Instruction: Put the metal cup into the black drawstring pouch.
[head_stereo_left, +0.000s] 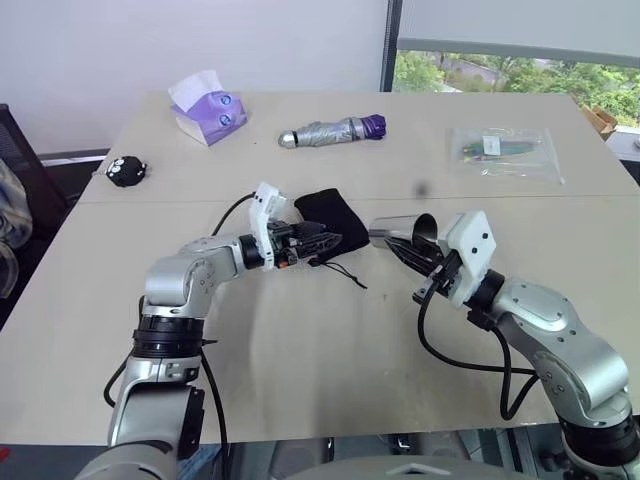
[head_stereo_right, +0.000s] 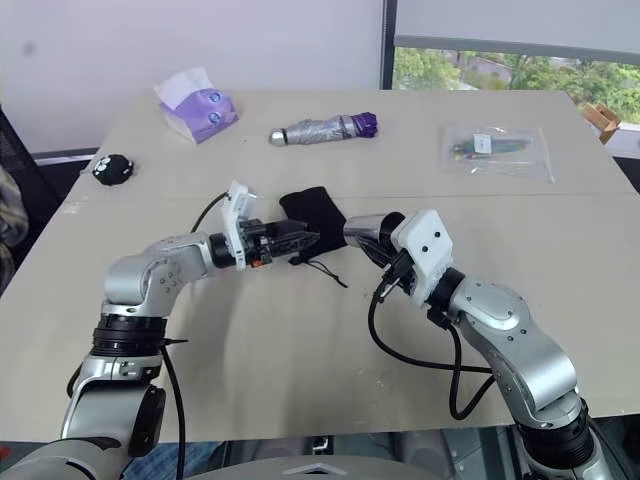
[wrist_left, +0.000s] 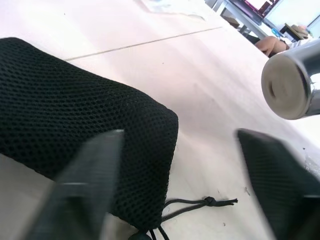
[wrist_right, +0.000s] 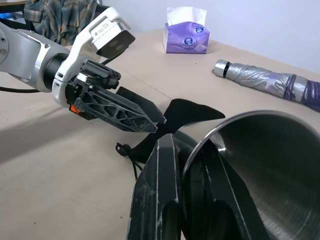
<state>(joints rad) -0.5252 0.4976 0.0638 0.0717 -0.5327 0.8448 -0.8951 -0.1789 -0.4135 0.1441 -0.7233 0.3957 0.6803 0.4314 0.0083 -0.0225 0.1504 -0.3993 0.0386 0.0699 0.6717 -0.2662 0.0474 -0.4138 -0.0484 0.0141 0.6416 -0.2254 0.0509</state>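
Two grippers converged mid-table (head_stereo_left: 300, 380). Left gripper (head_stereo_left: 322, 242) seen with fingers spread, astride near edge of black drawstring pouch (head_stereo_left: 330, 212); pouch lying flat on table, cord (head_stereo_left: 345, 272) trailing toward robot, not visibly gripped. Right gripper (head_stereo_left: 410, 255) pinched on wall of metal cup (head_stereo_left: 400, 232), cup held on its side above table just right of pouch, base toward pouch. Step judged: readying pouch, cup not yet in. Next move likely needs regrasp of pouch mouth, mouth opened, cup aimed at opening.

An office-like room: plain beige table (head_stereo_left: 300, 350), white wall, window (head_stereo_left: 520, 75) onto trees.
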